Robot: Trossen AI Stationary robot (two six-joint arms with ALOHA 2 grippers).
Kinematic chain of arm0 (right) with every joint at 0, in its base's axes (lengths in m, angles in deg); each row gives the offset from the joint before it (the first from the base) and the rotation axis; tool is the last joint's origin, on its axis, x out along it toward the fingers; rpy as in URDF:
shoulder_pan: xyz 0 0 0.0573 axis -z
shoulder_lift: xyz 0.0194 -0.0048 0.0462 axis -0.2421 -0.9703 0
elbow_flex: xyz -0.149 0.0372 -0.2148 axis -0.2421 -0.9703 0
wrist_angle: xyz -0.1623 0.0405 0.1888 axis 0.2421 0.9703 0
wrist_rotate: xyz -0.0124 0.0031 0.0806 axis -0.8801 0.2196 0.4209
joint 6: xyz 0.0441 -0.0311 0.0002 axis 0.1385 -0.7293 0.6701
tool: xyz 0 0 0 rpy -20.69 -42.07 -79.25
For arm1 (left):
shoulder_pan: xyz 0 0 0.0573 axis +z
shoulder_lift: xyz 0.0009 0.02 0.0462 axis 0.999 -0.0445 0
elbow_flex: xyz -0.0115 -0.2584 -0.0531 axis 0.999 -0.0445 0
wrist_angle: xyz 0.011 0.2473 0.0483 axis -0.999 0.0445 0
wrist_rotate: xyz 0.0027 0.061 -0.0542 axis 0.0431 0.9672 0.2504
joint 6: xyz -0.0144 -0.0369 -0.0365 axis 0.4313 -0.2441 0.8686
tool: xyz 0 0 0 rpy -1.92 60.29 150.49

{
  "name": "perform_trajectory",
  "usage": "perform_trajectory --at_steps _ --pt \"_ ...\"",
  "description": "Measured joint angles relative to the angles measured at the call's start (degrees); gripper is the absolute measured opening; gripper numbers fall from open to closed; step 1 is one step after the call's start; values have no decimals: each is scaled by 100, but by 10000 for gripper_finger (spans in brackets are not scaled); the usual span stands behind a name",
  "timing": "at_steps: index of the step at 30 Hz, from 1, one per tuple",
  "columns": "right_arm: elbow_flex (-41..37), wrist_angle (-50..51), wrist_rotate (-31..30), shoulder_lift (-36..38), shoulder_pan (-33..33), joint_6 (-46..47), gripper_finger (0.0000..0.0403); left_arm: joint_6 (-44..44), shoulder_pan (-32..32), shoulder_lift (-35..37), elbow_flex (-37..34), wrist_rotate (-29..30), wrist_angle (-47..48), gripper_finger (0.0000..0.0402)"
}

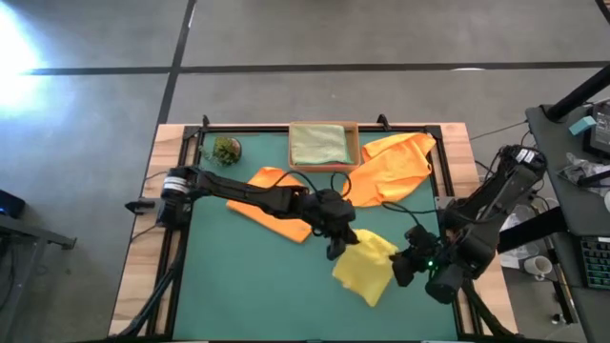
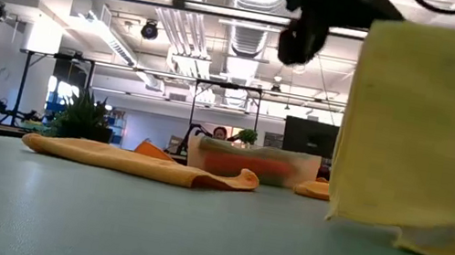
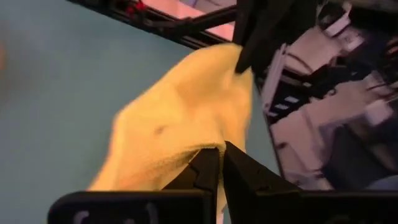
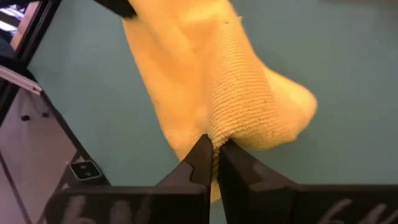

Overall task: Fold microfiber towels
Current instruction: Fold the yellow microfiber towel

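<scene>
A yellow microfiber towel [image 1: 367, 269] is held up between my two grippers over the near right part of the green mat [image 1: 257, 286]. My left gripper [image 1: 338, 246] is shut on its left end and my right gripper [image 1: 402, 269] on its right end. In the low view the yellow towel [image 2: 430, 134] hangs like a sheet. An orange towel [image 1: 276, 205] lies on the mat under my left arm, and another orange towel [image 1: 396, 162] lies at the far right. A pale sage green towel [image 1: 317, 143] lies folded in the cardboard tray [image 1: 355, 145]. My left gripper pinches the yellow towel's edge [image 3: 208, 148] between its two fingers, coming from the table's left and slanting down. The cloth runs away from the fingers to the other gripper and sags slightly between them. My right gripper pinches a bunched edge of the towel [image 4: 219, 135] between its two fingers, coming from the table's right and slanting down. The towel hangs below, and its lower edge [image 2: 435, 244] lies on the mat.
A small green plant [image 1: 226, 150] stands at the far left corner of the mat. A black frame [image 1: 315, 126] borders the table's far edge. Bare mat lies at the near left.
</scene>
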Motion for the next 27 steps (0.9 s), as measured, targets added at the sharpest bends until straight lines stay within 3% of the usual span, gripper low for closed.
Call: perform_trajectory --at_steps 4,11,14,19,27 --pt "482 856 -175 2 0 252 8 -507 0 405 0 542 266 0" --pt "1128 2264 -1429 1 4 -44 8 -1323 84 751 5 1422 254 0" --pt "1168 2070 -1792 -54 6 -735 8 -1388 98 762 5 1569 276 0" --pt "1042 1341 -1891 -507 0 -1945 8 -1419 -86 729 -54 1557 513 0" --pt "1153 1194 -1485 -1127 -17 -1645 8 -1383 -450 721 -485 1542 770 0"
